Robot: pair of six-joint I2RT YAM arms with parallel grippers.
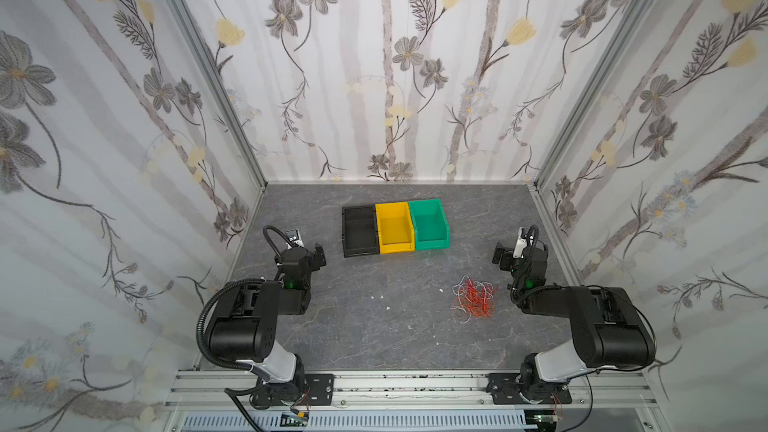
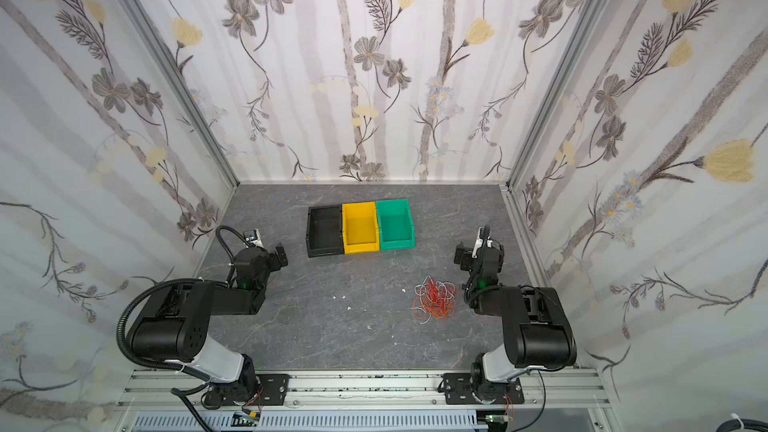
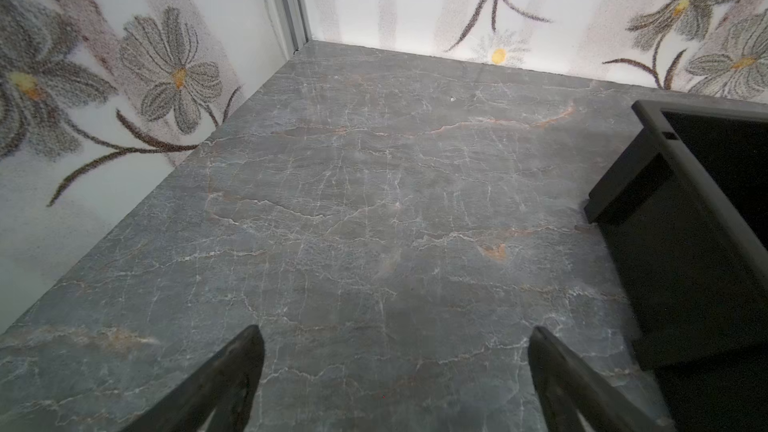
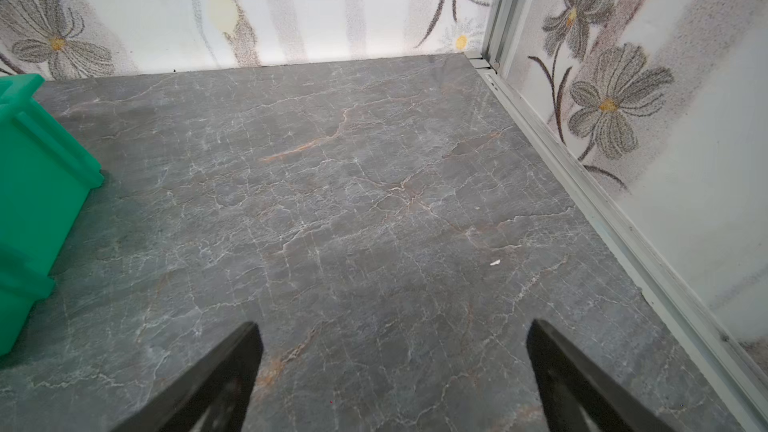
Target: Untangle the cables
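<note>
The cables (image 1: 474,298) (image 2: 434,299) lie in one tangled heap of thin red, orange and white wires on the grey table, right of centre in both top views. My right gripper (image 1: 501,256) (image 2: 462,256) (image 4: 395,334) hovers open beyond the heap and to its right, with nothing between its fingers. My left gripper (image 1: 319,255) (image 2: 281,254) (image 3: 397,338) stands open and empty at the left side, far from the heap. Neither wrist view shows the cables.
Three bins stand side by side at the back middle: black (image 1: 360,231) (image 3: 706,209), yellow (image 1: 395,227) and green (image 1: 429,224) (image 4: 29,184). Small white scraps (image 1: 387,308) lie on the marble-patterned table (image 1: 374,334). Flowered walls enclose three sides.
</note>
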